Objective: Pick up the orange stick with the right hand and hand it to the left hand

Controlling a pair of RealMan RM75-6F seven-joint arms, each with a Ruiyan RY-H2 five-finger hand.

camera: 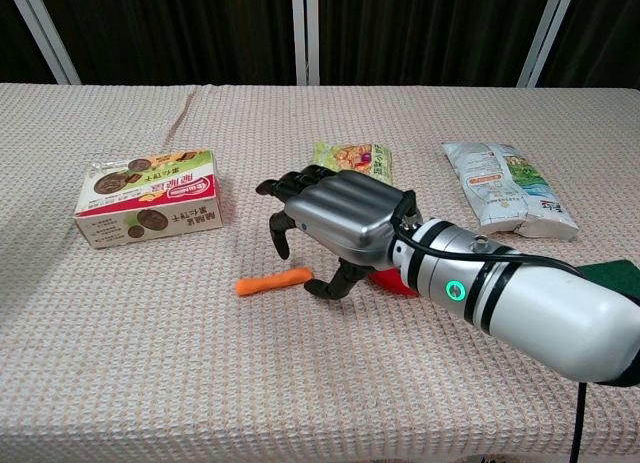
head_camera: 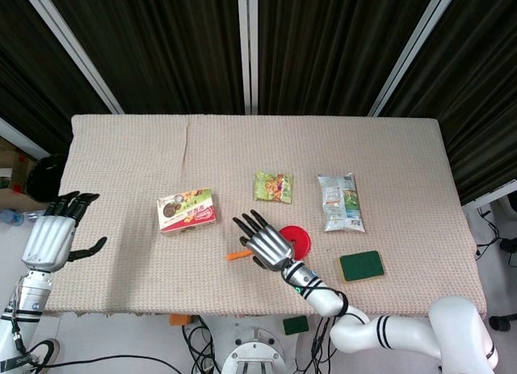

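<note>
Right now the right hand [camera: 340,226] hovers with fingers spread, holding nothing, just above the orange stick [camera: 274,281] lying flat on the table [camera: 150,383], so closing off-centre could roll it away.

table cloth [camera: 120,383]: woven, matt | robot hand [camera: 335,223]: glossy metal | box [camera: 150,195]: cardboard

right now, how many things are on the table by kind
snack bags: 2, green one and white one
boxes: 1, cookie box
sticks: 1, orange stick
discs: 1, red disc
sponges: 1, green sponge
total: 6
</note>
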